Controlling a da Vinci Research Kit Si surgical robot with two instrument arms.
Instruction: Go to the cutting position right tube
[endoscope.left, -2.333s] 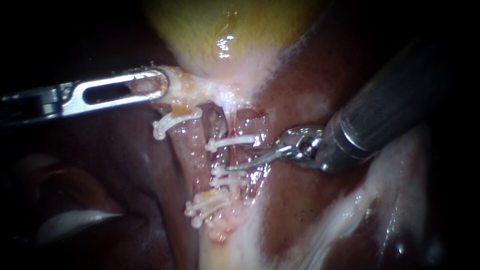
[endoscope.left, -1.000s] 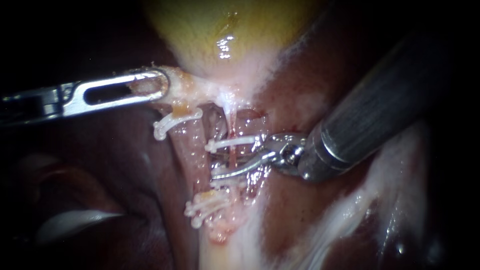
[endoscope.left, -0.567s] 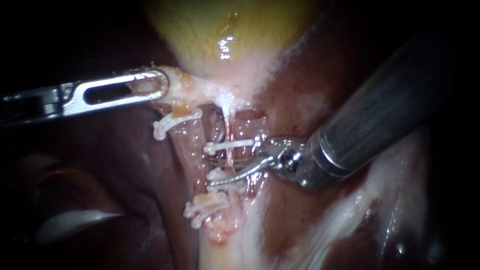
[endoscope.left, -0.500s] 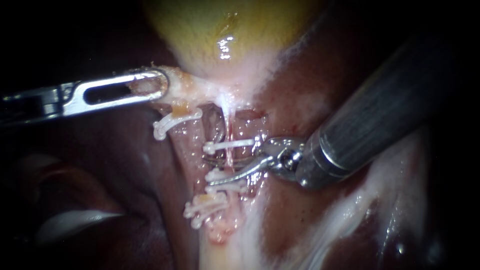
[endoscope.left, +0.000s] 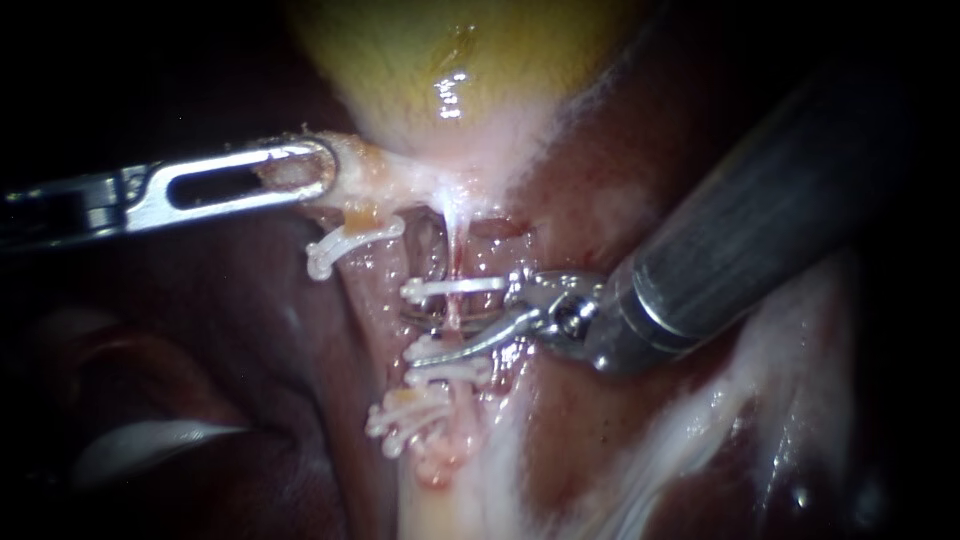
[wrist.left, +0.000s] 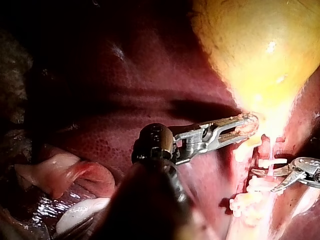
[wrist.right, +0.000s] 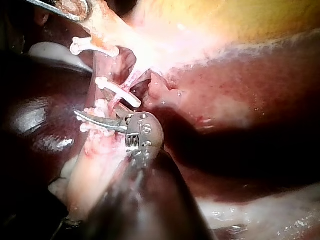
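Endoscope view | right pincer (endoscope.left: 415, 338): open, blades either side of right tube (endoscope.left: 452, 312), between upper and lower clips (endoscope.left: 455, 288) | left pincer (endoscope.left: 300, 170): clamped on gallbladder neck (endoscope.left: 385, 178) | progress: position judged reached, tube uncut.

We see the yellow gallbladder (endoscope.left: 450, 60) at the top, dark red liver (endoscope.left: 230, 330) spreading on both sides below it, a white clip (endoscope.left: 345, 240) across the left tube (endoscope.left: 375, 290), and a pale flap of tissue (endoscope.left: 150, 440) lower left.
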